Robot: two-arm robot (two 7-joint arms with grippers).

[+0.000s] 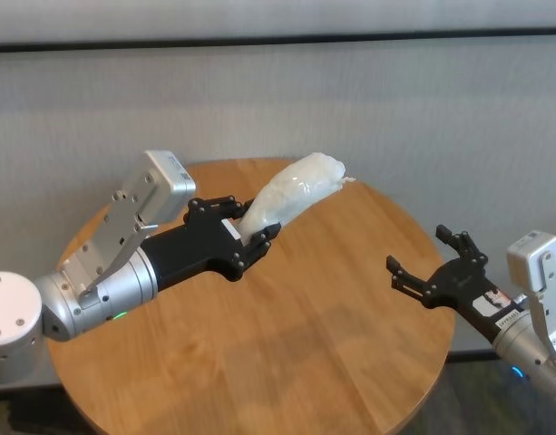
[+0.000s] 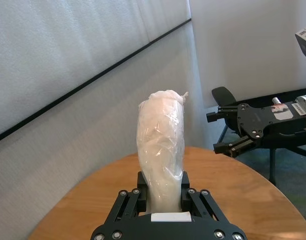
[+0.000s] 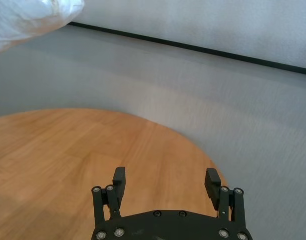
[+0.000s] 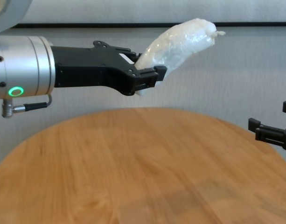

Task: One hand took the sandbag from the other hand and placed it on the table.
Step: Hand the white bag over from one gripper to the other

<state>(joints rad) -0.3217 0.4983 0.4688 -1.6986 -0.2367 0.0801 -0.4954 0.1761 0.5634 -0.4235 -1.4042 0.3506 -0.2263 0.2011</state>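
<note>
My left gripper [image 1: 246, 222], the one with the green light, is shut on the lower end of the white sandbag [image 1: 296, 190]. It holds the bag in the air over the middle of the round wooden table [image 1: 305, 362]. The bag slants up and right, and its twisted tip [image 4: 220, 33] points toward the right arm. In the left wrist view the sandbag [image 2: 160, 145] stands straight out from between the jaws. My right gripper [image 1: 421, 249], with the blue light, hovers open and empty at the table's right edge, a gap away from the bag. Its fingers [image 3: 119, 175] are spread wide.
A grey wall [image 1: 395, 100] with a dark strip runs close behind the table. Beyond the table's right edge there is dark floor with a black stand leg [image 2: 272, 165]. Nothing lies on the wood between the two arms.
</note>
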